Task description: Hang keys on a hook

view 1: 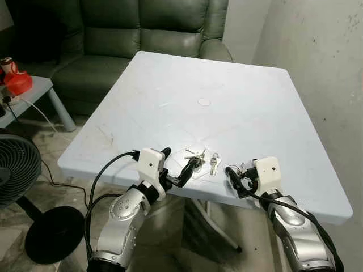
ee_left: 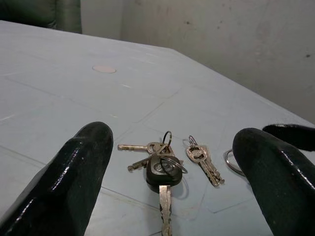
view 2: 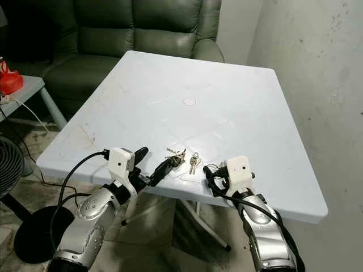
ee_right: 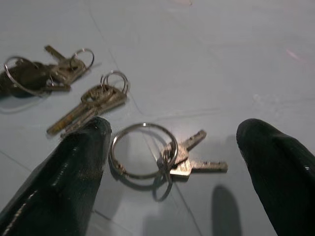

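Left wrist view: the left gripper stands wide open, holding nothing, its black fingers flanking a bunch of keys that lies flat near the front edge of the pale blue table. The black-headed key in that bunch points its blade back toward the gripper, while a smaller silver key runs crosswise, away from the black head. Just beside it lies a small pair of keys, their long axis slanting toward the robot and slightly to its right.

Nearby, the right gripper is also spread wide and grips nothing; between its fingers rests a large key ring with two short keys fanned out from it, flat on the table. From the head camera, all three sets sit in a row between the two arms. A green sofa stands behind the table, a black fan to the robot's left.
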Controlling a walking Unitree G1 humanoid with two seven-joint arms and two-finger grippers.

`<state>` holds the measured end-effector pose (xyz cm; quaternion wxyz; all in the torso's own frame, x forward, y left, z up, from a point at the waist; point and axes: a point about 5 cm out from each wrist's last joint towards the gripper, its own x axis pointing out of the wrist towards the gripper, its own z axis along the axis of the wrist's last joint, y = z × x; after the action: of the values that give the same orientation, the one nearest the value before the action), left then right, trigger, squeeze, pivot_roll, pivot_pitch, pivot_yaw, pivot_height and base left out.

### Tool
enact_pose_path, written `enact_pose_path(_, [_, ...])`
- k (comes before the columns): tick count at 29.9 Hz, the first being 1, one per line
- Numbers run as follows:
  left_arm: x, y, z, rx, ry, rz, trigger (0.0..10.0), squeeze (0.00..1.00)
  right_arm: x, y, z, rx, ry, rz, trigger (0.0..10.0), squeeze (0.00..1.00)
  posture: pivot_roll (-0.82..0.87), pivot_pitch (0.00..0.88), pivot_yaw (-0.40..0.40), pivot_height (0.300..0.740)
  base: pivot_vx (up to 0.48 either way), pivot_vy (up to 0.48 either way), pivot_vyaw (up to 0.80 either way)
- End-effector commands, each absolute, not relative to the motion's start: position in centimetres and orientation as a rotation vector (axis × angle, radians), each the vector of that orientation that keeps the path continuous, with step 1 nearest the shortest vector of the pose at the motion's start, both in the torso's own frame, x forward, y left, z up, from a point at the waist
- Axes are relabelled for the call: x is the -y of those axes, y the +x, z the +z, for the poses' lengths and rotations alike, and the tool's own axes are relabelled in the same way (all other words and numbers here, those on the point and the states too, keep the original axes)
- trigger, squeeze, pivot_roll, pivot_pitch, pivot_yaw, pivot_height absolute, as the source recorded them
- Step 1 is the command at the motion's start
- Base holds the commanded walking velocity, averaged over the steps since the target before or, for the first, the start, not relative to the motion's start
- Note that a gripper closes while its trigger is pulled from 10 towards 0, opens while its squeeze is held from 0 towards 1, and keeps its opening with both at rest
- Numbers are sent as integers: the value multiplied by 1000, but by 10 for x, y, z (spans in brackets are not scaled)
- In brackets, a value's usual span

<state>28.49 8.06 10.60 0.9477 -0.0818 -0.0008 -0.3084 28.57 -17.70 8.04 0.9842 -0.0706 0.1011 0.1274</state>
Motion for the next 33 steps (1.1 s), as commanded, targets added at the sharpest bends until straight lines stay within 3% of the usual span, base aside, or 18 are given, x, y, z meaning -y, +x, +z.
enact_pose_path(1, [-79, 285, 110, 13, -154, -630, 10000, 0, 182, 284, 77, -220, -147, 234, 8784, 0, 7, 0, -62, 740, 0, 0, 0])
enact_pose_path(2, [-79, 286, 110, 13, -154, -630, 10000, 0, 181, 284, 76, -222, -147, 234, 7647, 0, 7, 0, -62, 740, 0, 0, 0])
enact_pose_path(3, [-79, 285, 110, 13, -154, -629, 10000, 0, 181, 284, 75, -222, -149, 234, 7647, 0, 7, 0, -62, 740, 0, 0, 0])
enact_pose_path(4, [-79, 285, 110, 13, -154, -628, 10000, 0, 181, 283, 74, -226, -146, 235, 4039, 0, 7, 0, -62, 740, 0, 0, 0])
enact_pose_path(5, [-79, 285, 110, 14, -154, -628, 10000, 0, 181, 282, 73, -231, -145, 235, 2353, 0, 11, 0, -64, 740, 0, 0, 0])
enact_pose_path(7, [-80, 285, 110, 14, -155, -626, 10000, 0, 182, 281, 70, -239, -144, 229, 1529, 0, 11, 0, -64, 740, 0, 0, 0])
enact_pose_path(10, [-80, 285, 110, 13, -156, -625, 10000, 0, 182, 281, 70, -239, -144, 228, 1529, 0, 11, 0, -64, 740, 0, 0, 0])
enact_pose_path(11, [-80, 285, 110, 14, -155, -625, 10000, 0, 183, 281, 69, -243, -142, 225, 0, 0, 11, 0, -64, 740, 0, 0, 0])
enact_pose_path(33, [-79, 286, 111, 20, -150, -611, 10000, 0, 187, 281, 66, -253, -115, 205, 0, 0, 12, 0, -63, 740, 0, 0, 0])
